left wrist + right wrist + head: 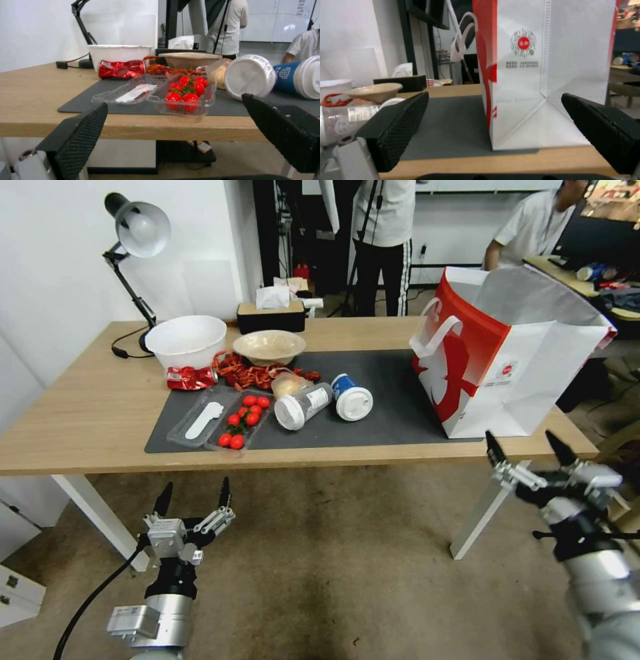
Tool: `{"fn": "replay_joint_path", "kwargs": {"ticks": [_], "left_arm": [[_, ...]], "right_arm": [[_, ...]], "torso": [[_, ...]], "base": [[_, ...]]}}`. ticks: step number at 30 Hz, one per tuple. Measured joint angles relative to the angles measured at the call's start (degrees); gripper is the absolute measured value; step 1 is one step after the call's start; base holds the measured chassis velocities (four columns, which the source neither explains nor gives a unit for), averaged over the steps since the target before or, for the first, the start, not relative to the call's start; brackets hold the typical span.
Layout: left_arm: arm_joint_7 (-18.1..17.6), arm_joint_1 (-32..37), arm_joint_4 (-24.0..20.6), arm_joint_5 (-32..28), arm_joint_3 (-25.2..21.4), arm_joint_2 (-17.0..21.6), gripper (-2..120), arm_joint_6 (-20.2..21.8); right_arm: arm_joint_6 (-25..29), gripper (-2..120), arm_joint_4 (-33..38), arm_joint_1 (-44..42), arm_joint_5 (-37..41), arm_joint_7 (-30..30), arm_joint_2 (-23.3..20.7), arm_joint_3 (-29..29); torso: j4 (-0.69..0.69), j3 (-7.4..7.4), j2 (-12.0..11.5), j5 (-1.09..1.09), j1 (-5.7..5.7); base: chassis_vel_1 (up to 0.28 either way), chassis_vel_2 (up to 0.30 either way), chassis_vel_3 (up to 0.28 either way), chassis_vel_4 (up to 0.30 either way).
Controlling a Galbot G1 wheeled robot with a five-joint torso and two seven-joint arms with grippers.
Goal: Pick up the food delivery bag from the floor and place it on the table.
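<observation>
The food delivery bag (pixel 507 357) stands upright on the table (pixel 80 413), at the right-hand end of the dark grey mat (pixel 393 393), its base partly on the mat and partly on bare wood close to the table's front edge — it is not on the floor (pixel 320 553). It is a tall, boxy bag, red on one face and white on the others, with its mouth gaping open and two white strap handles (pixel 437 330) drooping over the red face. Judging by its creased gussets and thin walls, it looks light and soft-sided rather than stiff, likely to buckle if squeezed at the panels; the strap handles or the top rim seem the surest places to take hold. To the left of the bag on the mat lie a blue cup (pixel 351 397) and a clear bottle (pixel 303 405) on their sides, then a clear tray of cherry tomatoes (pixel 243 421); behind these sit a tan bowl (pixel 269 347) and a white bowl (pixel 186 340). Just in front of the bag, at about tabletop height, the right gripper (pixel 527 447) points forward with its fingers spread wide, holding nothing — its wrist view looks straight at the bag's white side. Well to the left of the bag, at about tabletop height in front of the tomato tray, the left gripper (pixel 193 495) likewise has its fingers parted and empty.
</observation>
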Motion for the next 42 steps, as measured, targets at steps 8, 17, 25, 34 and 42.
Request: {"fn": "replay_joint_path", "kwargs": {"ticks": [8,17,25,34,42], "left_arm": [[-0.1,-1.1,1.5,1.1,0.2,-0.2,100,0.0],[-0.2,-1.5,2.2,1.3,0.5,-0.3,100,0.2],[-0.1,-1.4,2.5,1.8,0.5,-0.5,100,-0.1],[0.2,-0.9,2.5,2.6,0.6,-1.0,100,-0.7],[0.2,-0.5,2.7,2.9,0.5,-1.2,100,-1.1]], "right_arm": [[7.2,100,-3.4,-0.8,-14.0,1.7,8.4,-8.4],[8.1,100,-4.2,-0.5,-17.4,1.5,10.6,-10.2],[9.5,100,-4.5,-0.1,-20.0,0.6,11.2,-10.2],[10.2,100,-4.1,0.4,-21.4,0.2,10.7,-9.8],[10.6,100,-3.9,0.9,-22.8,-0.3,10.7,-10.2]], "torso": [[0.0,0.0,0.0,0.0,0.0],[0.0,0.01,0.0,0.01,0.0],[0.0,0.01,0.0,0.01,0.0],[0.0,0.01,0.0,0.01,0.0],[0.0,0.01,0.0,0.01,0.01]], "base": [[0.0,0.0,0.0,0.0],[0.0,0.0,0.0,0.0],[0.0,0.0,0.0,0.0],[0.0,0.0,0.0,0.0],[0.0,0.0,0.0,0.0]]}}
